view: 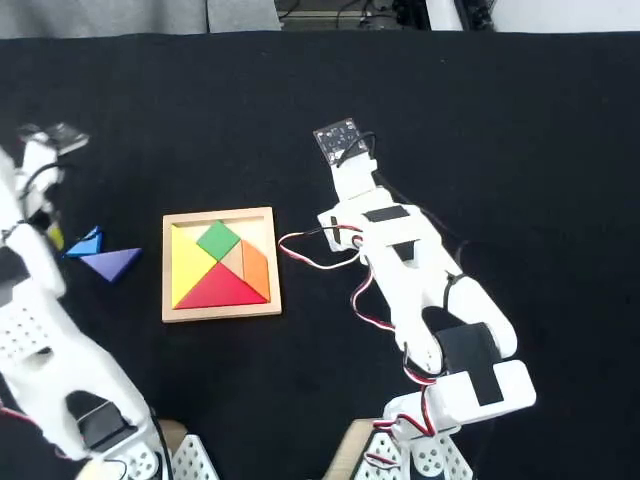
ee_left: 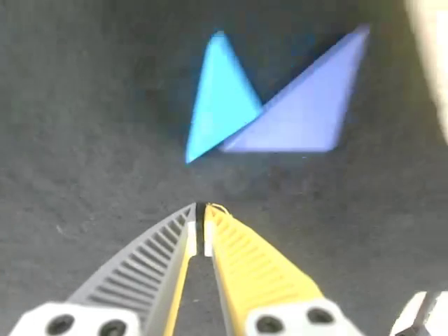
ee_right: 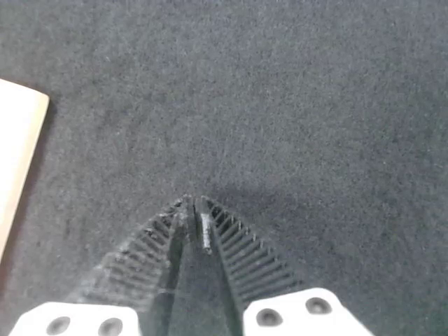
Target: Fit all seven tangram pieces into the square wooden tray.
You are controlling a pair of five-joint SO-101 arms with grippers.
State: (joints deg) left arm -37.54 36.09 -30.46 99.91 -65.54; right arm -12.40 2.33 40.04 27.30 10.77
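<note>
Four coloured pieces lie in the tray, with pale gaps left. The blue triangle and purple triangle lie touching, left of the tray. The left gripper, closed and empty, hangs beside them. The right gripper, closed, is right of the tray.

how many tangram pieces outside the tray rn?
2. A light blue triangle and a purple triangle, touching, lie on the black cloth left of the wooden tray, just ahead of the left gripper. The left arm could hide more.
</note>
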